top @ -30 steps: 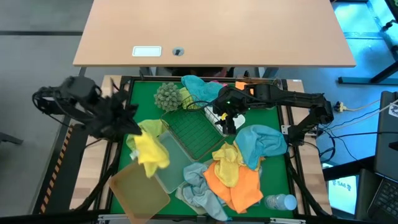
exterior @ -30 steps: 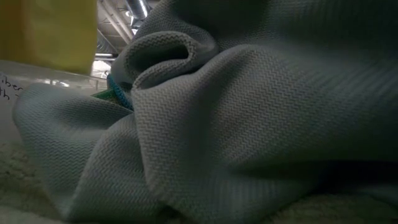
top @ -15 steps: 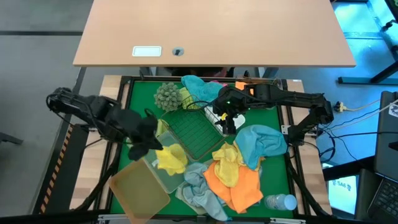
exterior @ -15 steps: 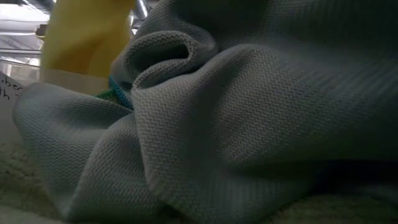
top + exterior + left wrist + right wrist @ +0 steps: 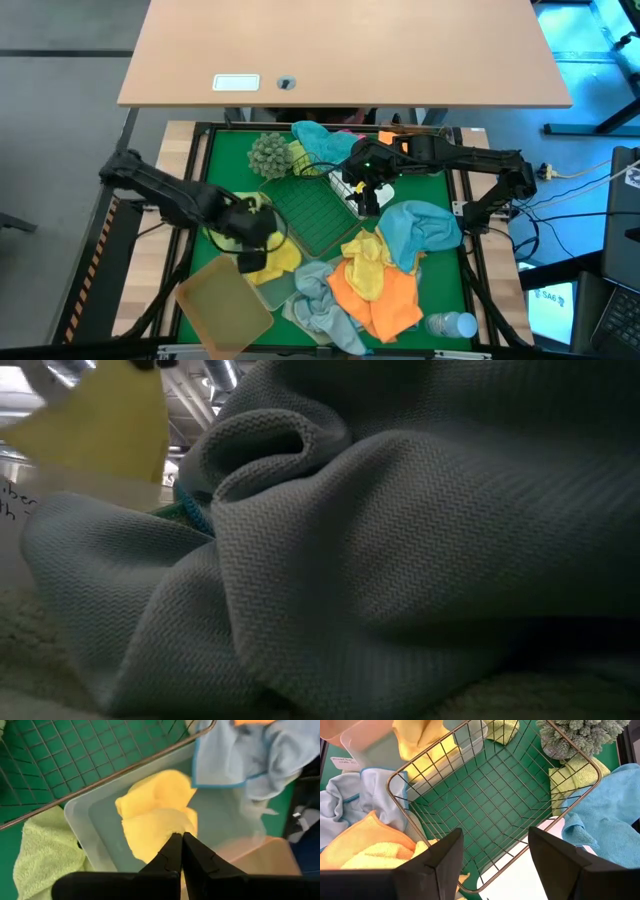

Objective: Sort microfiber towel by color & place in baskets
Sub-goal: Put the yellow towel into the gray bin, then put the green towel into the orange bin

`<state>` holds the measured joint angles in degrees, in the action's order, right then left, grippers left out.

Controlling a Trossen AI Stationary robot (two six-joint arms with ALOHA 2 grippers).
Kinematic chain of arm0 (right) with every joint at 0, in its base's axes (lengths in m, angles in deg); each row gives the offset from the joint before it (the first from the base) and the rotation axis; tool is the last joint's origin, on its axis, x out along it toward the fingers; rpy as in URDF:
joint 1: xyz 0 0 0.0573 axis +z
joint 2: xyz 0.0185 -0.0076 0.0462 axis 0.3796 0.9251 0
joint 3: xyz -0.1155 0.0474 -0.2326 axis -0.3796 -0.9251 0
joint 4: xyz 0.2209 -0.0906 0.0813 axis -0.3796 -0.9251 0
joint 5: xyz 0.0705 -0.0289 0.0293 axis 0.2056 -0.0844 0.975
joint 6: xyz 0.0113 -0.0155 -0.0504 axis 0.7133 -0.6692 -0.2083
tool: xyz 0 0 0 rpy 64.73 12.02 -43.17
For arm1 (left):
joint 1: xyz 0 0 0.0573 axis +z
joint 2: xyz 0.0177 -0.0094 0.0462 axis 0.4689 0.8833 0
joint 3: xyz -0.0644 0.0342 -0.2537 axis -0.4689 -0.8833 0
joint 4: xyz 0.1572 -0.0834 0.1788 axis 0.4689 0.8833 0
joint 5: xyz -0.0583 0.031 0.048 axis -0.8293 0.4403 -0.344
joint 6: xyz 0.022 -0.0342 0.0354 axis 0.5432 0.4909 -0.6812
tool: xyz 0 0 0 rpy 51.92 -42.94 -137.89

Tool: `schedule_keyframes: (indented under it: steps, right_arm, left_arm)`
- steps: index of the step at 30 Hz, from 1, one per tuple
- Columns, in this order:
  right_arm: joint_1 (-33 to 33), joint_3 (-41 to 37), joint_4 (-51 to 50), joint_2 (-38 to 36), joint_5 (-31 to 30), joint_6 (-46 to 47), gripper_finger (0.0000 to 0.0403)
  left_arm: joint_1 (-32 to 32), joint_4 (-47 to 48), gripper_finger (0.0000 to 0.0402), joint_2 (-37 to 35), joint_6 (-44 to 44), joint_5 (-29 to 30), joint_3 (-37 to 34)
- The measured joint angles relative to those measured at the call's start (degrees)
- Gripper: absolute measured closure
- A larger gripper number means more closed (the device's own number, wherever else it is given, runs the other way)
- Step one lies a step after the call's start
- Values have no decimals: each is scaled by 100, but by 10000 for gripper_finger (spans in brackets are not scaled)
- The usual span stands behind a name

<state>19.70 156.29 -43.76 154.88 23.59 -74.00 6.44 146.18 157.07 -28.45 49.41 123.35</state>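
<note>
My left gripper [image 5: 252,240] [image 5: 179,841] is shut on a yellow towel [image 5: 276,262] [image 5: 155,812] over the frosted clear basket [image 5: 268,292] [image 5: 82,812]. In the low view the yellow towel [image 5: 100,430] shows above that basket's rim. My right gripper [image 5: 368,200] [image 5: 495,865] is open and hovers over the far right edge of the brown wire basket [image 5: 315,215] [image 5: 495,795], beside the white basket [image 5: 520,877]. The amber basket [image 5: 222,305] sits at the near left. Orange [image 5: 385,295], yellow [image 5: 365,260] and light blue towels [image 5: 420,230] lie heaped at the near right. My left gripper pinches the yellow towel's upper fold [image 5: 172,827] between its two shut fingers, coming from above and pointing down. The towel hangs bunched below the fingers, and its lower folds [image 5: 145,795] are inside the frosted clear basket.
A pale grey-blue towel [image 5: 320,310] [image 5: 400,560] lies near the frosted basket and fills the low view. A lime green towel [image 5: 45,855] lies beside that basket. A grey-green bobbly ball [image 5: 268,153], a blue towel [image 5: 320,140] and a clear bottle [image 5: 450,323] are also on the mat.
My left gripper has swung from over the table's left edge toward the right and the near side and come down, carrying the yellow towel. The towel hung free over the mat's left side then; it now hangs into the frosted clear basket.
</note>
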Motion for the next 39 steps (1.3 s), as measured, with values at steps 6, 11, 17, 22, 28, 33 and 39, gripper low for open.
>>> schedule_keyframes:
  steps: [6,11,17,22,28,33,39]
  right_arm:
    - [0,0,0,0,1,-1,180]
    - [0,0,-2,0,1,-1,180]
    - [0,0,-8,0,2,0,180]
    - [0,0,-29,0,3,0,180]
    - [0,0,-28,0,3,1,180]
    - [-2,0,-28,0,2,-1,180]
    - [-4,0,-28,0,4,-1,180]
  left_arm:
    - [0,-13,401,695,-131,-53,0]
    - [0,-21,401,1109,-173,-175,0]
    - [11,-28,356,1224,-196,-309,-1]
    - [57,-75,299,1220,-187,-354,-2]
    - [55,-25,267,1164,-250,-432,-2]
    - [50,-12,265,793,-375,-532,-2]
    - [85,324,265,187,-374,-450,-2]
